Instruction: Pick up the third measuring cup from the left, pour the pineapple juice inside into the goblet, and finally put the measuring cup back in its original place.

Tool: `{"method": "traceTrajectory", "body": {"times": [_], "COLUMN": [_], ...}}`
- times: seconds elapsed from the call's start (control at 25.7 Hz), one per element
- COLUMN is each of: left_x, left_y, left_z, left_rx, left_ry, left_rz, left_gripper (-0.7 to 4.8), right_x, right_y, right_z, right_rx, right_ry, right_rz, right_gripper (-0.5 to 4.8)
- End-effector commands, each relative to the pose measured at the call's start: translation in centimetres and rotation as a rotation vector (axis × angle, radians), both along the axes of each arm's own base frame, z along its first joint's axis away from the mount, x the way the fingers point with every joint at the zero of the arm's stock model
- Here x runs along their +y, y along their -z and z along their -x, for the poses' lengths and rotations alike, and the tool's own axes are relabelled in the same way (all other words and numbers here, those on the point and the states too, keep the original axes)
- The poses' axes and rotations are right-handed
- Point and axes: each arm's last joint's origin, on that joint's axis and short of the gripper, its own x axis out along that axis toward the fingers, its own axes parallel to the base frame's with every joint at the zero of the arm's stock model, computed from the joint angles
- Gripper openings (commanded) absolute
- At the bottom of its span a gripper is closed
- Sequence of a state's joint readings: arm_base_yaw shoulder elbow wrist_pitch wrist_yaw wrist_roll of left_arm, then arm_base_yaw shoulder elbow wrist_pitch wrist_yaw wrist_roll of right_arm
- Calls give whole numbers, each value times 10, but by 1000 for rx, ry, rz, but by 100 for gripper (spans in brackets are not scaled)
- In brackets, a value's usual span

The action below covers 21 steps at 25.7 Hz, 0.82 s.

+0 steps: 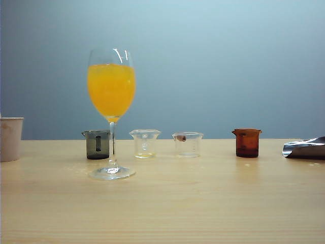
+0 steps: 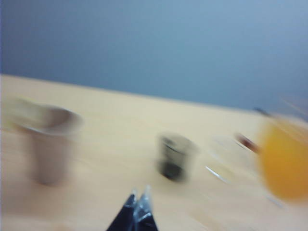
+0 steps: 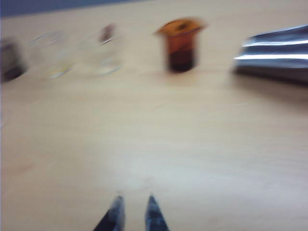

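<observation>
The third measuring cup (image 1: 187,144) is a small clear cup with a brown tab at its rim, standing on the wooden table (image 1: 203,203). I cannot make out any pineapple juice in it. The goblet (image 1: 111,112) stands left of it, its bowl full of orange juice. Neither gripper shows in the exterior view. In the blurred right wrist view, my right gripper (image 3: 134,199) hovers over bare wood with a narrow gap between its tips, well short of the third cup (image 3: 103,53). My left gripper (image 2: 138,197) has its tips together, short of the goblet (image 2: 284,161).
A dark grey cup (image 1: 97,145), a clear cup (image 1: 144,143) with pale yellow liquid and an amber cup (image 1: 247,142) share the row. A paper cup (image 1: 10,138) stands far left. A silvery object (image 1: 304,148) lies far right.
</observation>
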<state>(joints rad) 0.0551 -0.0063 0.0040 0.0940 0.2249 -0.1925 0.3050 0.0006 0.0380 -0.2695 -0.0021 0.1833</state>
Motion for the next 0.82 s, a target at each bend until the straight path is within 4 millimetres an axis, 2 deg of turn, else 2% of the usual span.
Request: {"method": "traceTrajectory", "body": {"times": [0.04, 0.39, 0.82], "left_x": [9, 12, 12], "left_y": [-2, -1, -1], "left_z": [0, 0, 0], "left_rx": [-10, -2, 1], "left_ry": [-95, -124, -124], "left_rz": [-2, -1, -1], "left_gripper": [-5, -5, -5], "right_x": [-9, -29, -29], "right_y": [2, 2, 2], "right_z": [-6, -8, -8], "right_rx": [-69, -72, -72], "right_ry": [111, 320, 314], "right_rz": [-20, -10, -11], "right_gripper": [63, 63, 63]}}
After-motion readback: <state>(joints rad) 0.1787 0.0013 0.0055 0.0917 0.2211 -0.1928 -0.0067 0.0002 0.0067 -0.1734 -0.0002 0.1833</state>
